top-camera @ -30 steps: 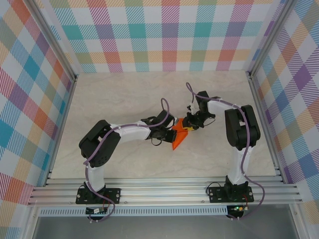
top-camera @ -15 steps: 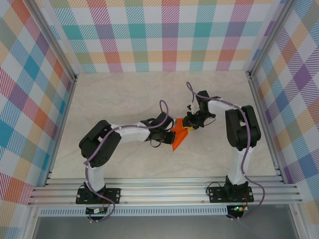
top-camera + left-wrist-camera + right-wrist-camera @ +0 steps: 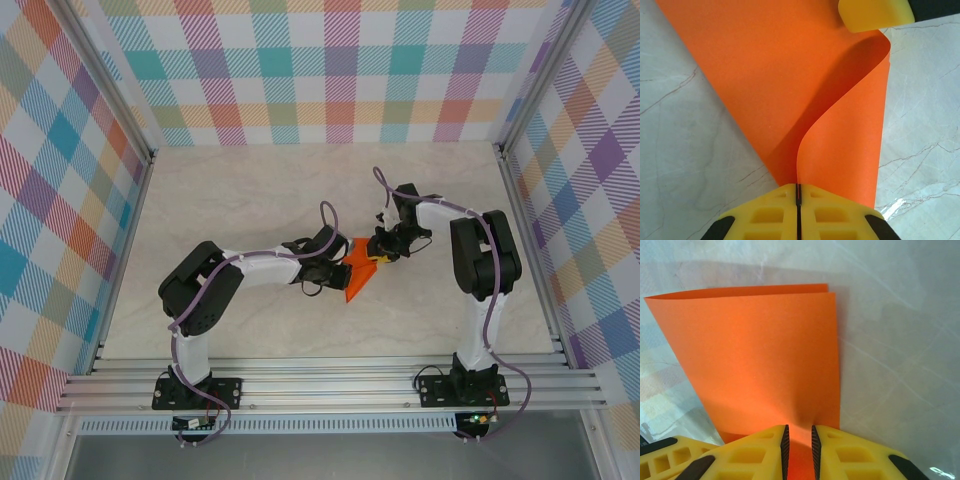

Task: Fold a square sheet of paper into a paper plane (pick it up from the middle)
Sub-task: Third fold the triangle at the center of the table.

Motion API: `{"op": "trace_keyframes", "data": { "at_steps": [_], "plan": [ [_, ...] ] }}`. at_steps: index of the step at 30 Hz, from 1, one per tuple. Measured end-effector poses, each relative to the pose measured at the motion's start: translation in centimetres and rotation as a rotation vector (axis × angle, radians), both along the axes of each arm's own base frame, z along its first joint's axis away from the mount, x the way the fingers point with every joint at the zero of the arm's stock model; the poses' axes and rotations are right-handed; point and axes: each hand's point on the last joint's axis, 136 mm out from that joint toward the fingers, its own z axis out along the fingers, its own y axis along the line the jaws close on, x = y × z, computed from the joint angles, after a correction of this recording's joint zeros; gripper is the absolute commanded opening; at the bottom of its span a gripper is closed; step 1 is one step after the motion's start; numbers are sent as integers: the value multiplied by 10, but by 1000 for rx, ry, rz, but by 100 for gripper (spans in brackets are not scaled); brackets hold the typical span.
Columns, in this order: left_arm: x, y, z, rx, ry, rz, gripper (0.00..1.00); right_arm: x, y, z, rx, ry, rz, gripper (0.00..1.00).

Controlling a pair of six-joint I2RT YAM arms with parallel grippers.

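I see the square sheet of paper (image 3: 353,279) doubled over at the centre of the top view, mid-table (image 3: 250,190), with an arm on each side of it. On my left wrist feed, bottom centre, the left gripper (image 3: 798,192) is pressed together on the sheet's curling edge. On the right feed, bottom centre, the right gripper (image 3: 798,437) is part open over the sheet, orange showing in its narrow slit.

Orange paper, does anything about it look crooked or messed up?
Nothing torn, but the square sheet of paper is doubled over loosely: one layer bows up between the left gripper and right gripper, only the left one pinching it, and its far edges are slightly offset.
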Motion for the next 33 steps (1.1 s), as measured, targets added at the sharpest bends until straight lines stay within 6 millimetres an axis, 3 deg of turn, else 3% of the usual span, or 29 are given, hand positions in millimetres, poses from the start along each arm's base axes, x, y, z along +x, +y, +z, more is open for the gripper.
{"op": "trace_keyframes", "data": {
  "at_steps": [19,33],
  "plan": [
    [4,-6,8,-6,-30,-39,10,0,0,-1,-6,-1,0,21],
    [5,-3,-5,27,-21,-31,10,0,0,0,-1,1,-2,23]
  ]
}}
